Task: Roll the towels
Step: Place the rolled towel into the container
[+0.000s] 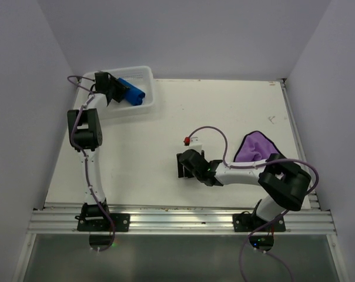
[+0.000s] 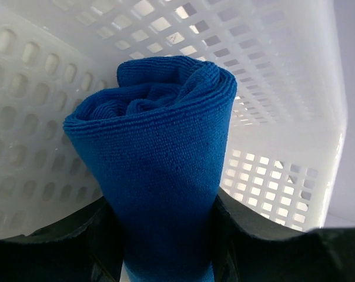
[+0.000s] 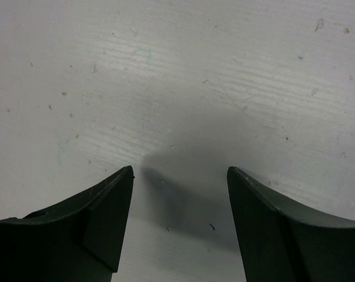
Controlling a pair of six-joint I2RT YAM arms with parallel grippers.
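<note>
A: Over to the far left corner: pinching the blue towel [image 2: 160, 153] from both sides with the left gripper [image 1: 116, 89], down inside the white basket [image 1: 143, 73].

B: Rolled already, by the look of it. Shows a tight spiral of plush, nubbly cloth at the open end, thick and springy. Probably held in there as the drop-off spot for a finished roll.

A: Gives a little under the fingers [image 2: 265, 247], too. Soft stuff, so needs a firm squeeze to keep from unwinding.

B: And that basket? Rigid plastic lattice, slotted holes all round the walls. Should stop the roll wandering off.

A: Now across to the right. Holding the right gripper [image 3: 180, 194] spread wide, nothing between its fingers, low over bare white worktop [image 1: 224, 106], scuffed and speckled.

B: Leaves the purple towel [image 1: 252, 147] untouched. Lying loose and unrolled on the right side of the worktop, just beyond the right arm [image 1: 283, 179], with a dark trim along the edge.

A: Looks parked and ready, then. Calls for the purple one next, judging by that.
</note>
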